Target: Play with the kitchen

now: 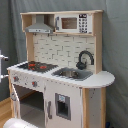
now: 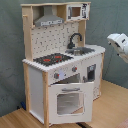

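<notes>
The arm point(image 2: 119, 44) is hovering right of the kitchen point(image 2: 62, 65), well apart; its tool's state I cannot tell. Swinging in blind risks clipping the faucet point(image 2: 75, 39).

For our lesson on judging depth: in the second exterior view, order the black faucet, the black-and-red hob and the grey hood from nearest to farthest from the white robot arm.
1. Black faucet, by the sink, closest to the white robot arm.
2. Black-and-red hob, counter's left part in the second exterior view.
3. Grey hood, upper left.

Hob and hood are close; the hood looks slightly farther.
</notes>
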Available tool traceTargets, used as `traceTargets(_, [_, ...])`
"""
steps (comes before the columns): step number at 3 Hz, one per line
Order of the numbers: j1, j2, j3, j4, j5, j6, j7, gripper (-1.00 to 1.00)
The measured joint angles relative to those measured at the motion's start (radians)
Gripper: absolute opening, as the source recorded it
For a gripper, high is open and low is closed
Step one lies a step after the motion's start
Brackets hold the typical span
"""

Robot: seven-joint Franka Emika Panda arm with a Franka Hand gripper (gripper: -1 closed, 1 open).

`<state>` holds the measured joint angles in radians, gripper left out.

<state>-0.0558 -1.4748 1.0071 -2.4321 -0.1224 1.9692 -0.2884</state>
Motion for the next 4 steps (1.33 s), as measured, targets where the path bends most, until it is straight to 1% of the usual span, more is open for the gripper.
traceTargets(1, [0.011, 0.034, -0.017, -0.039, 0.014, 0.002, -0.085, 1.0])
traceTargets(2, [0.009, 0.088, -0.02, -0.063, 0.051, 0.007, -0.162, 1.0])
traceTargets(3, [0.0, 0.154, -0.02, -0.076, 0.094, 0.025, -0.225, 1.0])
traceTargets(4, [-0.019, 0.243, -0.018, -0.077, 0.135, 0.058, -0.276, 1.0])
